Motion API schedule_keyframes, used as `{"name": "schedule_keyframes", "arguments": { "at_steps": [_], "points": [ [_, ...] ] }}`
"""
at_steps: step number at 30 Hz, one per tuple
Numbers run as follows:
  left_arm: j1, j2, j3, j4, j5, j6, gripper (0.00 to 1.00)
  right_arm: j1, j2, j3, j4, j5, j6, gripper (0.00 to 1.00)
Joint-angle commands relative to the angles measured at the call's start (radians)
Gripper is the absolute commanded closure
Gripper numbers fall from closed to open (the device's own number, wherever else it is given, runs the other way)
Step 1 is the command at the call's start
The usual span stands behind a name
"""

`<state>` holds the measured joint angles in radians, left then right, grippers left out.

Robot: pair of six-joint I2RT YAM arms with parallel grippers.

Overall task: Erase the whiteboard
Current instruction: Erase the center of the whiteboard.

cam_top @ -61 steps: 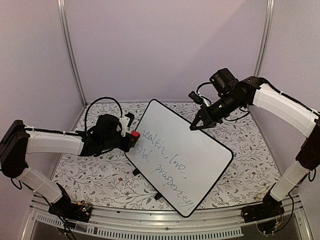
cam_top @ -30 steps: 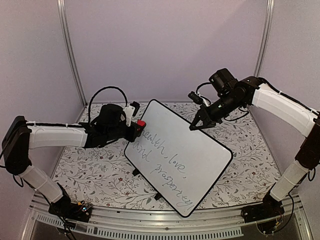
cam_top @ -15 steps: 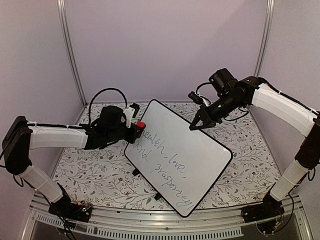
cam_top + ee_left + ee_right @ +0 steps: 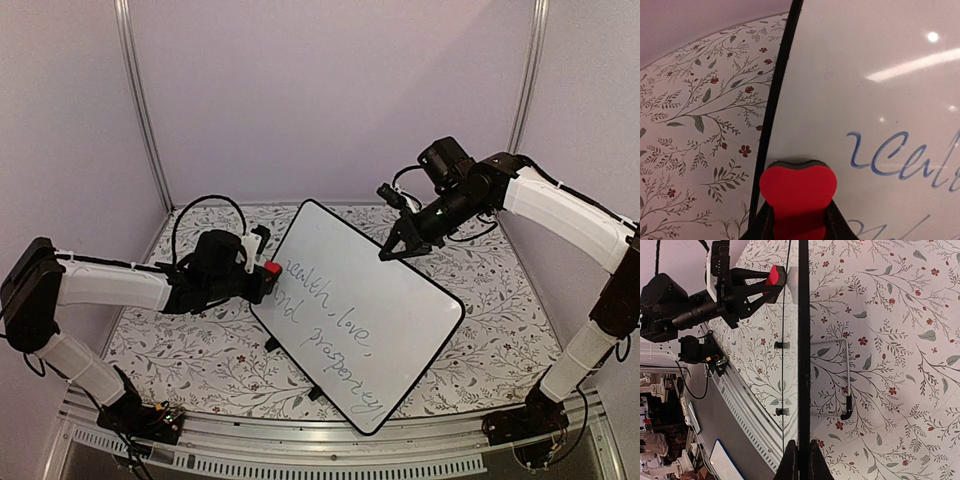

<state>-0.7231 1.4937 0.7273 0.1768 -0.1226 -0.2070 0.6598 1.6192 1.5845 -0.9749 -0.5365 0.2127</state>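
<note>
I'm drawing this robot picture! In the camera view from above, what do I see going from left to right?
Black left gripper pinching a small red eraser block → large white whiteboard with thin black rim → white forearm of the right arm. The right gripper overlaps the board, so I skip it.

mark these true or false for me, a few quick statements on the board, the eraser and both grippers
1. The left gripper holds a red eraser. True.
2. The whiteboard is wiped clean. False: blue handwriting runs across it.
3. The right gripper is clamped on the board's black rim. True.
4. The eraser is at the board's edge nearest the right arm. False: it is at the edge beside the left arm.
</note>
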Motion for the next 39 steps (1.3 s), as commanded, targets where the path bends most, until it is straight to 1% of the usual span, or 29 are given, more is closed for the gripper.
{"name": "schedule_keyframes", "arguments": {
  "at_steps": [1,7,13,18,24,28,39],
  "points": [
    [-0.018,-0.025,-0.037,-0.019,0.031,-0.011,1.0,0.01,-0.002,0.032,0.045,-0.028,-0.047,1.0],
    [-0.038,-0.045,-0.025,0.009,0.045,0.008,1.0,0.01,-0.002,0.032,0.045,-0.028,-0.047,1.0],
    [-0.049,-0.005,0.051,-0.01,0.032,0.034,1.0,0.009,-0.004,0.031,0.045,-0.029,-0.047,1.0],
    [-0.049,0.035,0.107,-0.031,-0.006,0.056,1.0,0.01,-0.004,0.028,0.044,-0.029,-0.047,1.0],
    [-0.047,0.061,0.145,-0.049,-0.023,0.071,1.0,0.01,-0.004,0.028,0.047,-0.031,-0.047,1.0],
    [-0.047,0.064,0.129,-0.049,-0.027,0.064,1.0,0.011,-0.004,0.026,0.046,-0.031,-0.047,1.0],
    [-0.049,0.026,0.012,-0.018,-0.026,0.021,1.0,0.01,0.001,0.028,0.046,-0.033,-0.047,1.0]
  ]
}}
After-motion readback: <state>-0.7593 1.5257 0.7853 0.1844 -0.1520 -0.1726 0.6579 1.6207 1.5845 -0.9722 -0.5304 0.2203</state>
